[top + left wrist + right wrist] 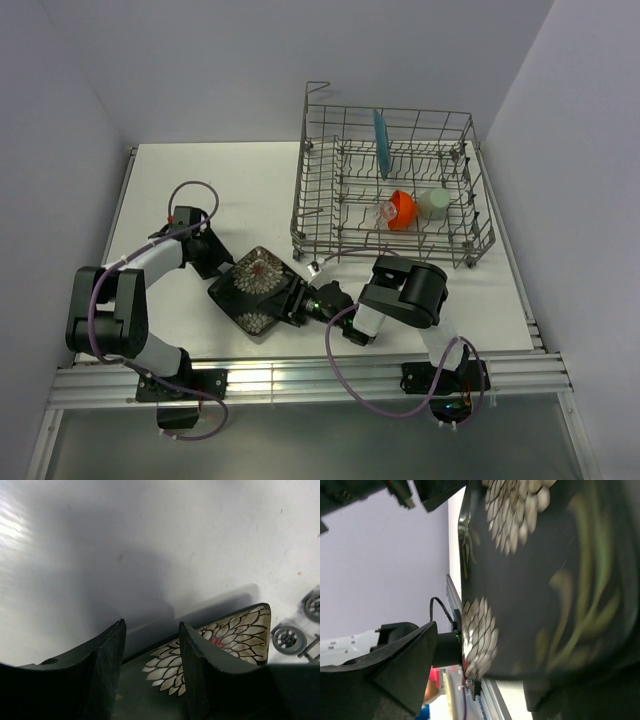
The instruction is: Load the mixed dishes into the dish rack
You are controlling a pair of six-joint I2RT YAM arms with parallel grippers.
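Observation:
The black square plate with white flowers [254, 290] lies on the table in front of the dish rack [455, 232]. My left gripper [222, 266] is open at the plate's far-left edge, its fingertips just off the rim, over the table. My right gripper [300, 302] is at the plate's right edge. Its jaws are open around the plate [545, 580], with a gap between the left finger [400, 670] and the plate. In the rack stand the teal plate [381, 143], the orange-red bowl [402, 208], the pale green cup [435, 203] and the small clear glass [385, 213].
The rack fills the back right of the white table [230, 180]. Its small wheels [289, 639] show in the left wrist view. Purple walls close the back and both sides. A metal rail [300, 380] runs along the near edge by the arm bases.

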